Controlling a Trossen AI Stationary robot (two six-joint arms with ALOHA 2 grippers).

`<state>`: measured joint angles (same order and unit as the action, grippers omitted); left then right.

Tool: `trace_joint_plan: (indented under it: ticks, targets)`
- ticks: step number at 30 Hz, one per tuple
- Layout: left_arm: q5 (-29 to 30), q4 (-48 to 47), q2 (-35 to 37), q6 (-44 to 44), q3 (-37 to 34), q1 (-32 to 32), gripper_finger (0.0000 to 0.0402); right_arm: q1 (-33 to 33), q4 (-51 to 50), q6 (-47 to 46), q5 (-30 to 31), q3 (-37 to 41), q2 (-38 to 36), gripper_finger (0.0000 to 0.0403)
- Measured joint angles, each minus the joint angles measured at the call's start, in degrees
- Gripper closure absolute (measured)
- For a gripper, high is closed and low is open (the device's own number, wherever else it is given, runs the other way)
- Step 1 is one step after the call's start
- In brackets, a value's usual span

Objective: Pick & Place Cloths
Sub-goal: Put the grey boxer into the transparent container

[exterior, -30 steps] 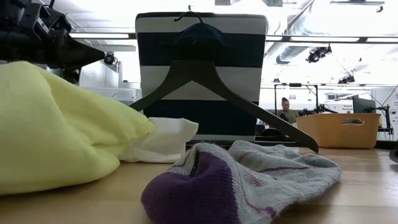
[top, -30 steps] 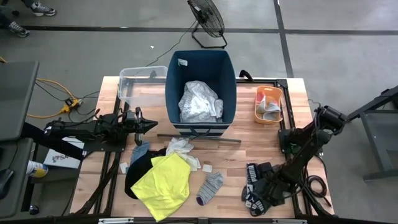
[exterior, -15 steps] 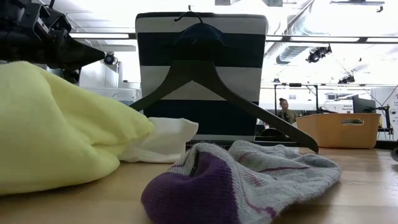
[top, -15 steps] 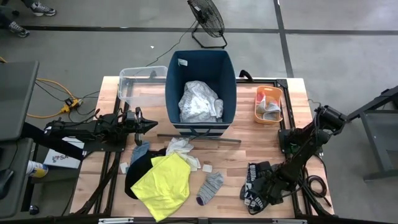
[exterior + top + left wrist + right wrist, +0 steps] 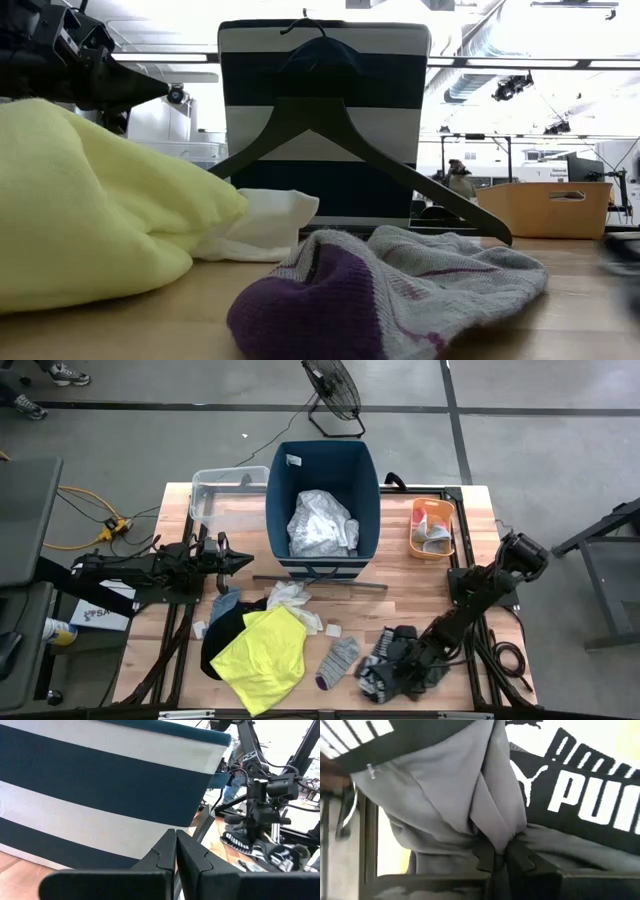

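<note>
Grey-black garment point(image 5: 395, 660) pinched by right gripper point(image 5: 408, 668) fingers at worktop's 5 o'clock; grip prob. shallow, fabric could slip. Left gripper point(image 5: 243, 559) fingers pressed together.

Two matte-black jointed arms, blocky angular links, loose black cables alongside, dark wedge-shaped notched fingers point(image 5: 190, 857) at each tip

Blue bin point(image 5: 323, 470), orange tub point(image 5: 432, 528), clear tub point(image 5: 226, 499), fan point(image 5: 332, 390).
</note>
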<state>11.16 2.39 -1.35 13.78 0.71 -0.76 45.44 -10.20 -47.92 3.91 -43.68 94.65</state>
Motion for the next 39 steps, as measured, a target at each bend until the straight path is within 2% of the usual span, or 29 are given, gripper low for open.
trace_joint_plan:
  ticks: [5,10,17,27,31,34,39]
  targets:
    - [0.0,-0.02,-0.02,0.0,0.0,-0.02,0.0391,-0.96,7.9,-0.07,5.84,-0.02,-0.06,0.0397]
    - [0.0,-0.01,0.0,0.0,0.0,-0.02,0.0391,-0.85,10.1,0.11,6.66,-0.04,-1.05,0.0397]
    - [0.0,-0.02,0.0,0.0,0.0,-0.01,0.0391,0.54,10.02,1.69,9.24,-0.18,-8.81,0.0398]
    - [0.01,-0.02,0.0,-0.06,0.0,0.01,0.0391,0.62,9.62,6.52,25.91,-0.29,-23.15,0.0398]
    - [0.99,0.03,0.0,-4.5,0.0,0.01,0.0391,0.36,9.6,9.35,31.67,-0.29,-27.68,0.0398]
    - [1.03,0.52,-0.01,-4.53,0.0,0.01,0.0391,0.15,9.96,11.17,36.02,-0.29,-30.81,0.0398]
    - [1.01,0.52,0.01,-4.52,0.0,0.01,0.0391,0.15,13.95,19.1,43.66,-0.29,-34.66,0.0398]
